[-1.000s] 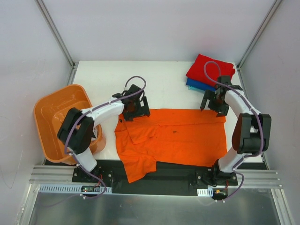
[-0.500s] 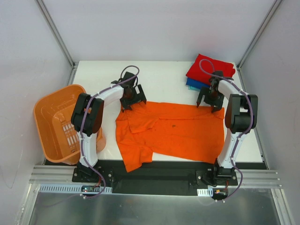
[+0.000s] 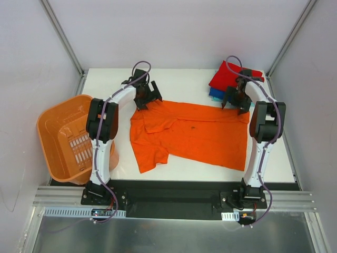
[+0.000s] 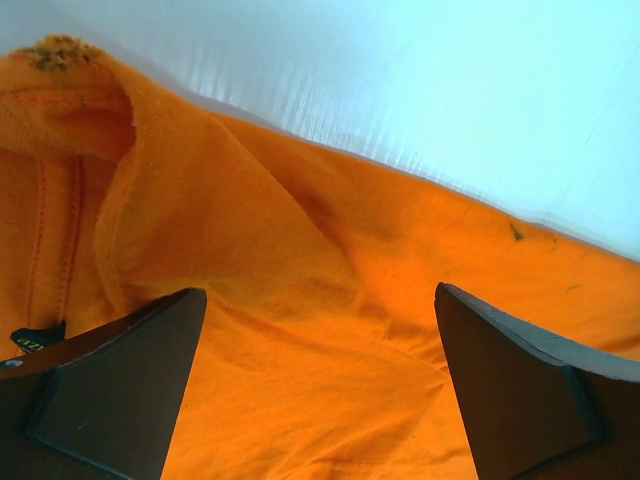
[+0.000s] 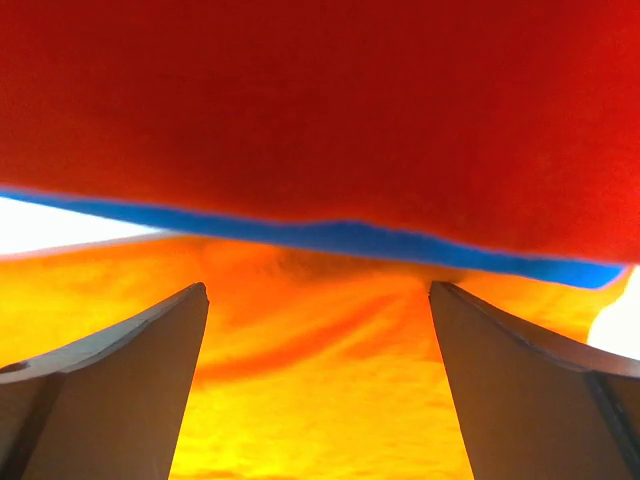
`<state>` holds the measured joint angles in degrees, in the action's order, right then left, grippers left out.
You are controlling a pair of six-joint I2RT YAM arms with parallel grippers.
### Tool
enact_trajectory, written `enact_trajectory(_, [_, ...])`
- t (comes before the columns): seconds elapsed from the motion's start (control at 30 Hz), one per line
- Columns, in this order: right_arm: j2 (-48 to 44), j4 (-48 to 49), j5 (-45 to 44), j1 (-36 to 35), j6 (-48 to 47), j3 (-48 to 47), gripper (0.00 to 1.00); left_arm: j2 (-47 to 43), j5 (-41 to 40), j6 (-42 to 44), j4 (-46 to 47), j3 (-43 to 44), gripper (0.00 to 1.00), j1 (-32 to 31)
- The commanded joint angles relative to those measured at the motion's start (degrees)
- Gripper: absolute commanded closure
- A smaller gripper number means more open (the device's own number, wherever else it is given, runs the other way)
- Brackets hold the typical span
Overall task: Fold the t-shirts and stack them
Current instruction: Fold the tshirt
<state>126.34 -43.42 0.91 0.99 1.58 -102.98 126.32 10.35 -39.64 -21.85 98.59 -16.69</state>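
An orange t-shirt [image 3: 192, 134] lies spread flat on the white table, collar at the left, one sleeve hanging toward the front left. My left gripper [image 3: 147, 99] is over the shirt's far left corner by the collar, jaws open, with orange cloth [image 4: 310, 330] between the fingers. My right gripper [image 3: 236, 104] is over the shirt's far right corner, jaws open above orange cloth [image 5: 320, 390]. Just beyond it lies a folded red shirt [image 3: 234, 79] on a folded blue shirt [image 3: 217, 95]; both also show in the right wrist view, the red shirt [image 5: 330, 110] above the blue one [image 5: 400, 245].
An orange plastic basket [image 3: 58, 134] stands off the table's left edge, beside the left arm. The table's white surface [image 3: 189, 84] runs behind the shirt. Metal frame posts stand at the back corners.
Both grippers have moved toward the back of the table, and the orange shirt has slid back with them and lies flatter. The right gripper now sits against the folded stack.
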Motion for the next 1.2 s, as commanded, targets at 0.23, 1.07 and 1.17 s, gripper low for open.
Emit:
enact_trajectory(0.23, [-23.37, 0.34, -3.45, -0.91, -2.21, 9.88, 0.03, -17.82, 0.90, 8.87, -0.74, -1.37, 0.01, -5.54])
enact_trajectory(1.07, [-70.01, 7.03, -6.80, -1.87, 5.62, 53.85, 0.03, -61.72, -20.54, -23.29, -14.19, -61.93, 0.36, -31.48])
enact_trajectory(1.17, [-69.74, 7.03, -7.15, -1.87, 5.88, 54.29, 0.03, -59.71, -21.42, -24.43, -14.19, -62.64, 0.47, -31.39])
